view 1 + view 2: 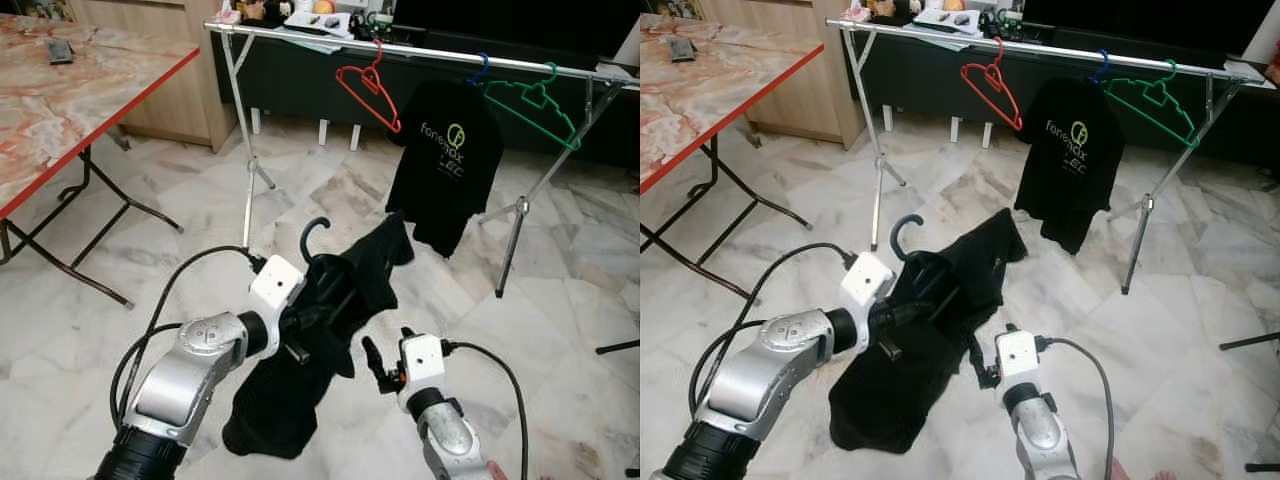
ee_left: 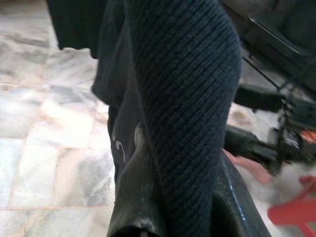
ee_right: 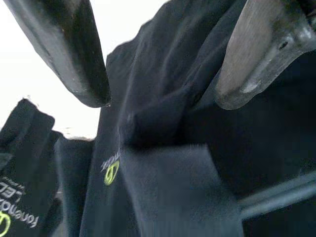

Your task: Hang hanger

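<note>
Low in the frame's centre, the left gripper seemingly clamps a black hanger draped with a dark shirt; right gripper spread wide beside it.

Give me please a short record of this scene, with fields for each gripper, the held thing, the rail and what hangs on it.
left gripper: shut on the black hanger carrying a black garment, held low above the floor
right gripper: open, beside the garment, holding nothing
rail: silver clothes rack ahead, not yet reached
on rail: red hanger, black T-shirt on a blue hanger, green hanger
table: marble-patterned, to the robot's left
</note>
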Robot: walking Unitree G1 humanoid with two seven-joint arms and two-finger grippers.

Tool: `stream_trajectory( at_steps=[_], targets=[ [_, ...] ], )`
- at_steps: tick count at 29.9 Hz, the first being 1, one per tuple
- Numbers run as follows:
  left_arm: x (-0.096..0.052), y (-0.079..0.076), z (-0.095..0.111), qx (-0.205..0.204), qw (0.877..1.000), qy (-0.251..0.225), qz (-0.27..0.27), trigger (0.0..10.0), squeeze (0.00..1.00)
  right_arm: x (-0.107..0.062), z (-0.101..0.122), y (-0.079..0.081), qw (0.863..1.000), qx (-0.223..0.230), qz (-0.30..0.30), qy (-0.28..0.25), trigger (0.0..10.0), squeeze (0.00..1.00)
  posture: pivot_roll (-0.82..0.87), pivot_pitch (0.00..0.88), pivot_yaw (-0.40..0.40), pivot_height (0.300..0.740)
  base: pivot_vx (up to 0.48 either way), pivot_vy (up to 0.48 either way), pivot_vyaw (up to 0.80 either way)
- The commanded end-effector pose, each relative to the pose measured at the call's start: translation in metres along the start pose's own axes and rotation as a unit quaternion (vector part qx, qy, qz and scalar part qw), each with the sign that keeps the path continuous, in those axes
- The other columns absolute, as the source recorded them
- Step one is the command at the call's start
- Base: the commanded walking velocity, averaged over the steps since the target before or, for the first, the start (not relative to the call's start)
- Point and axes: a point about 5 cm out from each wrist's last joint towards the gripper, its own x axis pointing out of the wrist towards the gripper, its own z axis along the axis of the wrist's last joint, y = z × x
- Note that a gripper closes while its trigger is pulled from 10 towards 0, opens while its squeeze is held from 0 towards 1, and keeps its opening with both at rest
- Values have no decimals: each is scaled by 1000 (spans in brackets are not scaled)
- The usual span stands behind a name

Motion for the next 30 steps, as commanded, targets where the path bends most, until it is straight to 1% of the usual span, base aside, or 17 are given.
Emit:
stream_trajectory(
  at_steps=[1, 4, 7, 9, 10, 11, 14, 18, 20, 21, 22, 23, 26, 28, 30],
  targets=[
    [0, -6, 7, 1, 1000, -15, -17, 10000, 0, -3, -4, 0, 1000, 6, -10, 5, 10000, 0, 158, 123, -67, 740, 0, 0, 0],
    [0, -9, 9, -4, 1000, -19, -20, 10000, 0, -4, -6, 3, 1000, 1, -12, 10, 10000, 0, 162, 122, -68, 740, 0, 0, 0],
    [0, -15, 15, -14, 999, -34, -37, 10000, 0, -4, -6, 5, 1000, -5, -21, 8, 10000, 0, 169, 120, -70, 740, 0, 0, 0],
    [-1, -19, 18, -13, 998, -39, -48, 10000, 0, -4, -7, 5, 1000, -8, -22, 11, 10000, 0, 168, 115, -70, 740, 0, 0, 0],
    [-1, -21, 21, -13, 998, -43, -53, 10000, 0, -4, -8, 6, 999, -19, -25, 16, 10000, 0, 171, 111, -71, 740, 0, 0, 0],
    [-1, -23, 25, -17, 997, -51, -59, 10000, 0, -4, -9, 5, 999, -25, -33, 18, 10000, 0, 174, 109, -71, 740, 0, 0, 0],
    [0, -28, 30, -19, 995, -58, -72, 10000, 0, -4, -8, 2, 998, -25, -49, 16, 10000, 0, 177, 103, -70, 740, 0, 0, 0],
    [-1, -32, 30, -13, 994, -58, -87, 10000, 0, -4, -7, 1, 998, -23, -56, 13, 10000, 0, 175, 100, -69, 740, 0, 0, 0],
    [-1, -38, 28, -12, 993, -54, -102, 10000, 0, 0, 3, -12, 997, -21, -75, -10, 10000, 0, 175, 100, -69, 740, 0, 0, 0],
    [-1, -38, 28, -12, 993, -54, -102, 10000, 0, 0, 3, -12, 997, -21, -75, -10, 10000, 0, 175, 100, -69, 740, 0, 0, 0],
    [-2, -40, 26, -14, 993, -52, -105, 10000, 0, 4, 13, -23, 995, -24, -90, -29, 10000, 0, 176, 91, -68, 740, 0, 0, 0],
    [-2, -40, 25, -16, 993, -50, -105, 10000, 0, 4, 16, -26, 994, -26, -97, -36, 10000, 0, 176, 91, -68, 740, 0, 0, 0],
    [-3, -40, 21, -20, 993, -43, -105, 10000, 0, 6, 21, -32, 992, -25, -115, -49, 10000, 0, 175, 93, -67, 740, 0, 0, 0],
    [-4, -40, 16, -25, 994, -36, -104, 10000, 0, 8, 27, -35, 990, -13, -124, -65, 10000, 0, 175, 97, -68, 740, 0, 0, 0],
    [-5, -41, 15, -26, 994, -35, -104, 10000, 0, 9, 29, -35, 990, -12, -124, -69, 10000, 0, 174, 99, -68, 740, 0, 0, 0]
  ],
)
